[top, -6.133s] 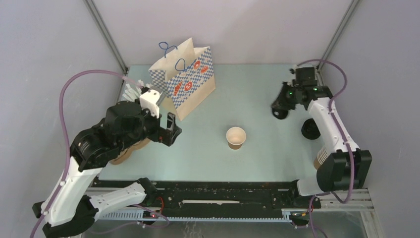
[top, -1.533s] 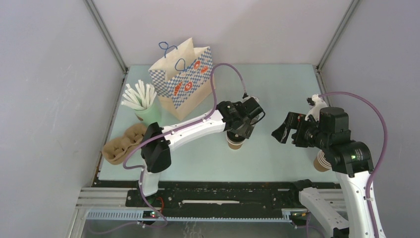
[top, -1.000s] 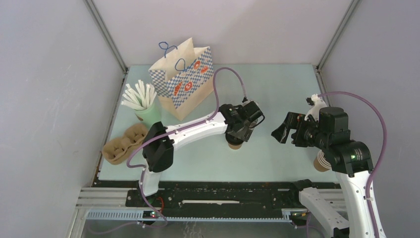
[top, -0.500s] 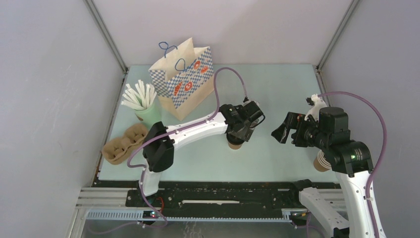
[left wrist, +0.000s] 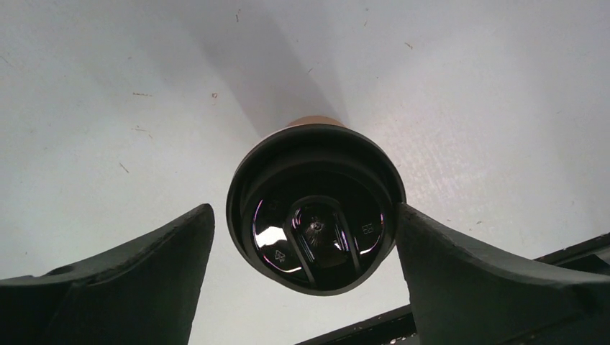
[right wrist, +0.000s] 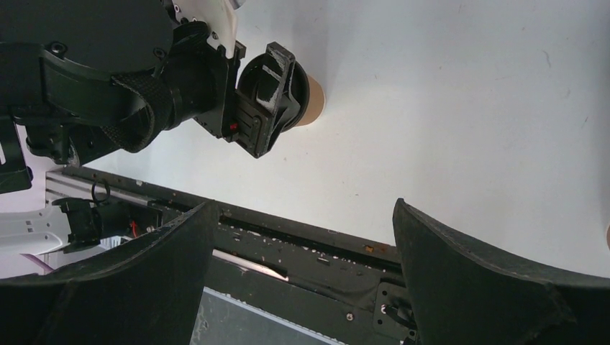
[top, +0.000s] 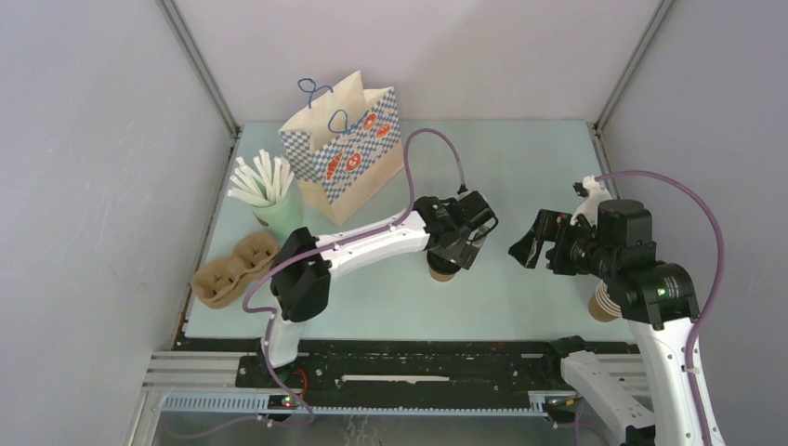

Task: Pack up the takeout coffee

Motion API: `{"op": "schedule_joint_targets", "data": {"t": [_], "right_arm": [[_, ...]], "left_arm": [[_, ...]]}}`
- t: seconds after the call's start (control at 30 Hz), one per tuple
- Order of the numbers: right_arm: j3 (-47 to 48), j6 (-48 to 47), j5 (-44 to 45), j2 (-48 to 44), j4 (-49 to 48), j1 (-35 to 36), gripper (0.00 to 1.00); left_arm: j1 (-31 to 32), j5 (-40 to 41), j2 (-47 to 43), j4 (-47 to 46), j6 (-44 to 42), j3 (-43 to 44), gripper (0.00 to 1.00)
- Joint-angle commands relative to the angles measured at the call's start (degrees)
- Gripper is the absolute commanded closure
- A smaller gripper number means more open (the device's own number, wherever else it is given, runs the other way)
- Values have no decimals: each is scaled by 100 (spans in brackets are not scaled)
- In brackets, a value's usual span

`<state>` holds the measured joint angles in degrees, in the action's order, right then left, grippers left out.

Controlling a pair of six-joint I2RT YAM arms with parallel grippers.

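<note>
The takeout coffee [left wrist: 314,208], a tan paper cup under a glossy black lid, stands upright on the table's middle [top: 442,270]. My left gripper [left wrist: 303,208] hangs straight over it, open. Its left finger [left wrist: 144,277] is clear of the lid, and its right finger [left wrist: 475,277] sits right at the lid's rim. The right wrist view shows the cup's tan side [right wrist: 314,100] under the left gripper's head. My right gripper [top: 532,247] hovers to the cup's right, open and empty. The checkered paper bag [top: 348,153] stands open at the back left.
A pale green cup of white sticks [top: 277,209] stands left of the bag. In front of it lies a brown pulp cup carrier [top: 226,271]. A stack of lidless tan cups [top: 602,302] is at the right edge, by the right arm.
The left jaws have spread wider, off the black lid, which stays on the cup. The left wrist moved far down and across. The right arm has risen, moved across and opened its gripper.
</note>
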<state>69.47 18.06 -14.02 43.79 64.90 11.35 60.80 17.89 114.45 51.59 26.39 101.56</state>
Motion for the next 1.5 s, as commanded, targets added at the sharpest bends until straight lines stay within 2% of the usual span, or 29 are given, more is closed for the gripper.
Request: {"op": "schedule_joint_targets", "data": {"t": [0.0, 0.13, 0.27, 0.33, 0.4, 0.5, 0.6, 0.67, 0.8, 0.87, 0.97, 1.23, 1.4, 1.47], "right_arm": [[-4, -127, -90, 63, -236, 33, 0], [11, -139, -148, 127, -280, 1, 0], [-10, -122, -537, 424, -428, -48, 0], [-51, -167, -921, 730, -524, -66, 0], [-151, -178, -1701, 1188, -617, -152, 0], [-698, 198, -3042, 1799, -1469, -318, 2], [-1325, 823, -3841, 2490, -2596, -401, 6], [-1547, 940, -4105, 2909, -3122, -406, 9], [-1909, 708, -4297, 3525, -3753, -482, 14], [-2143, 749, -4540, 3780, -4187, -646, 20], [-2443, 1053, -4702, 4007, -4705, -694, 28], [-2682, 1513, -4743, 4379, -5591, -607, 28], [-2846, 1699, -4737, 4611, -6023, -528, 30], [-2894, 1676, -4733, 4698, -6106, -468, 34]], "left_arm": [[-48, 156, -272, 201, -58, 122, 0], [-120, 50, -1012, 606, 134, 234, 0], [-376, -488, -2006, 589, 386, -225, 0], [-634, -1125, -2553, 137, 643, -949, 1], [-1063, -2228, -3070, -800, 1045, -1898, 5], [-1641, -3239, -3592, -2160, 1746, -3064, 7], [-1879, -3909, -3512, -3029, 2156, -3637, 4], [-1889, -3976, -3360, -3325, 2283, -3839, 4], [-1984, -4145, -3071, -4212, 2775, -4407, 14], [-2035, -4178, -2965, -4498, 2917, -4625, 18], [-2045, -4138, -2877, -4711, 2951, -4842, 20], [-2058, -4208, -2526, -5134, 2992, -5026, 26], [-2092, -4163, -2316, -5133, 2977, -5070, 34], [-2111, -4115, -2303, -5133, 2969, -5139, 37]]}}
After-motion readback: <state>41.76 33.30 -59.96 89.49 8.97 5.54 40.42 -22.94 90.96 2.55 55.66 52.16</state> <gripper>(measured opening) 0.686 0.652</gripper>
